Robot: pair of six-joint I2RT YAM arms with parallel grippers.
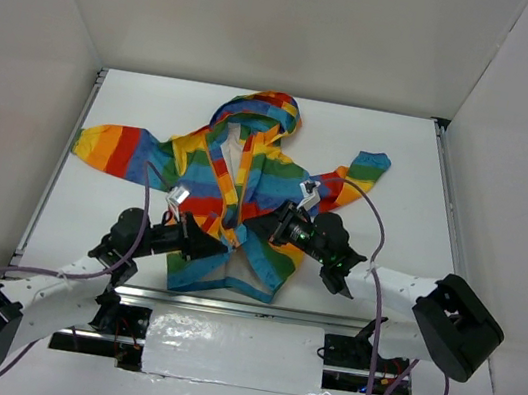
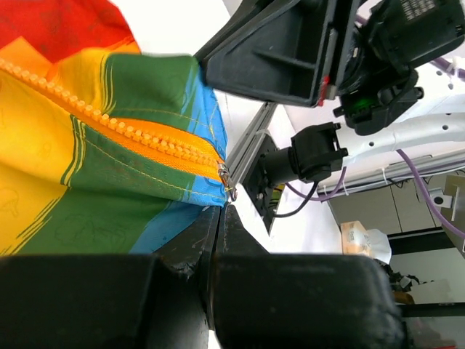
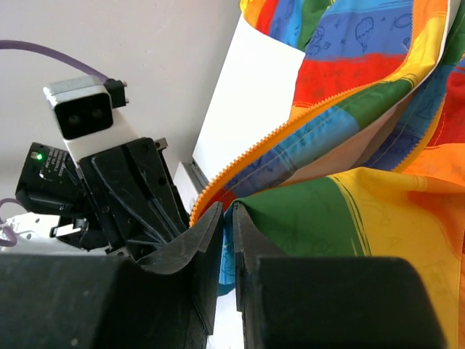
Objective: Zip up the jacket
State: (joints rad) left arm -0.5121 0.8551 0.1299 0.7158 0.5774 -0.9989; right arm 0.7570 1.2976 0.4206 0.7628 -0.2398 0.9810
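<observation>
The rainbow-striped jacket (image 1: 248, 170) lies flat on the white table, hood at the far side and front open. My left gripper (image 1: 223, 239) is shut on the lower front edge of one panel. In the left wrist view its tips (image 2: 220, 209) pinch the blue hem of the jacket (image 2: 87, 167), just below the end of the orange zipper (image 2: 131, 131) and its metal slider (image 2: 227, 180). My right gripper (image 1: 267, 227) is slightly open at the other panel's lower edge. In the right wrist view (image 3: 227, 211) blue fabric sits between its jaws, beside the orange zipper teeth (image 3: 276, 134) of the jacket (image 3: 378, 218). The two grippers are close together.
A metal rail (image 1: 226, 305) runs along the table's near edge, with a shiny plate (image 1: 233, 353) below it. White walls enclose the table on three sides. Purple cables (image 1: 146, 208) loop over both arms. The jacket's sleeves (image 1: 110, 147) spread left and right.
</observation>
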